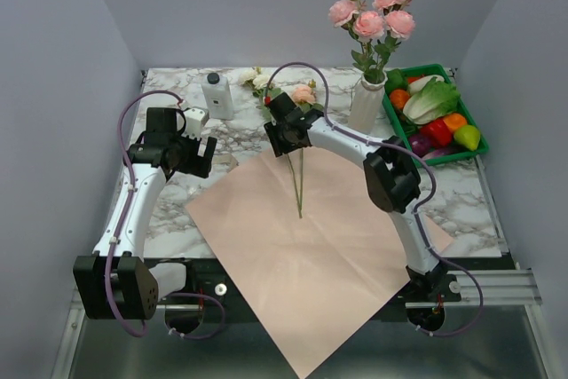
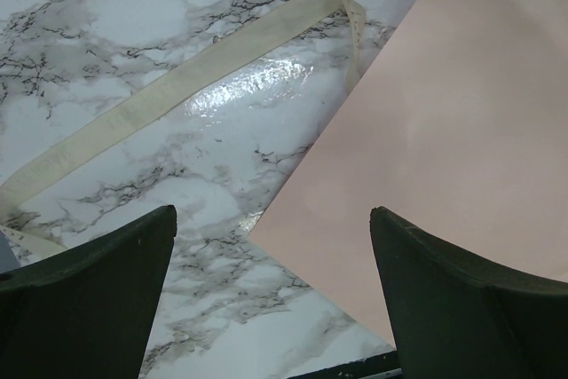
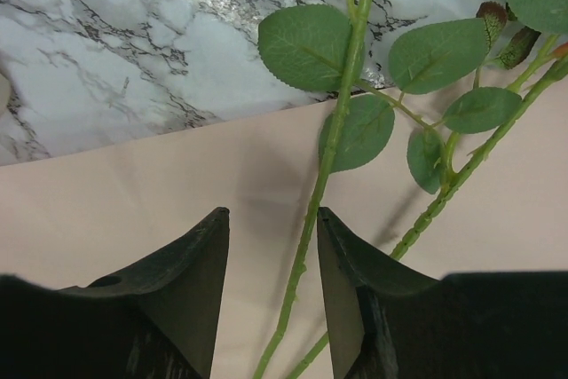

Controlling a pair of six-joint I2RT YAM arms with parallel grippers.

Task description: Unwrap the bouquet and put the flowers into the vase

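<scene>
My right gripper (image 3: 272, 219) has its jaws apart around one long green rose stem (image 3: 330, 144), not pinching it. The stem lies on the flat pale pink paper sheet (image 3: 133, 193). My left gripper (image 2: 271, 219) hangs wide open. Some pink roses (image 1: 371, 22) stand in the tall white ribbed vase (image 1: 366, 106).

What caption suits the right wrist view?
Right gripper straddles a green stem lying on pink paper over a marble table.

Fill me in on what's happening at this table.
The wrapping is already off: the pink paper lies flat, the ribbon beside it. Several pink roses stand in the vase. The right gripper sits over the paper with a loose stem between its open jaws; the left gripper hovers open near the ribbon.
</scene>
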